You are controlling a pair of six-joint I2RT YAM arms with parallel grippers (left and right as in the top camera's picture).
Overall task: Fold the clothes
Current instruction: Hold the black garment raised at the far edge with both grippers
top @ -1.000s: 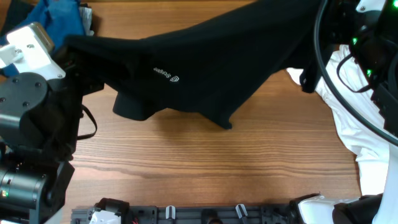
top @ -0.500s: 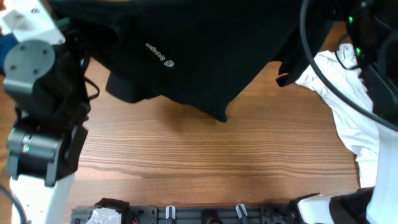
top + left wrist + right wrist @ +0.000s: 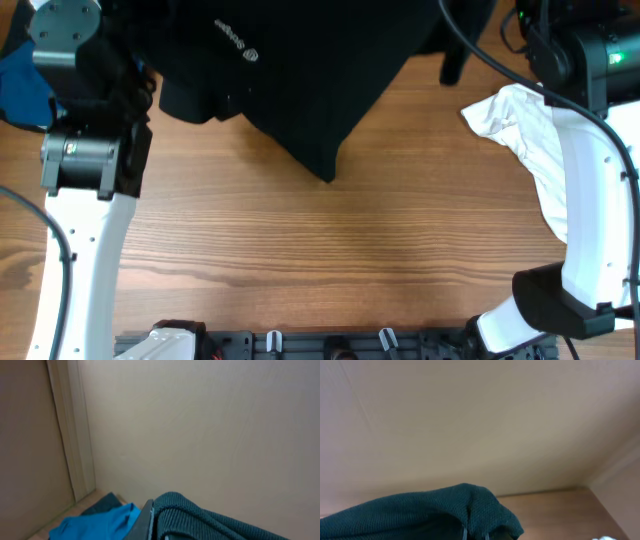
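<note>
Item: black T-shirt (image 3: 300,80), white logo (image 3: 236,42) showing, spread across the far side of the surface (image 3: 330,260), apparently lifted, one corner drooping toward the middle.
Grip: left end effector (image 3: 156,527) closed, pinching bunched shirt fabric; right end effector (image 3: 475,532) likewise closed on the fabric, fingertips mostly hidden.
Nearby: white T-shirt (image 3: 530,140), crumpled, right; blue shirt (image 3: 22,95), far left.

- Centre to 6 o'clock: bare tabletop (image 3: 330,260), open passage.
- 11 to 1 o'clock: black T-shirt (image 3: 320,70) hangs across.
- 3 o'clock: white shirt (image 3: 530,140).
- 9 o'clock: blue shirt (image 3: 20,95).
</note>
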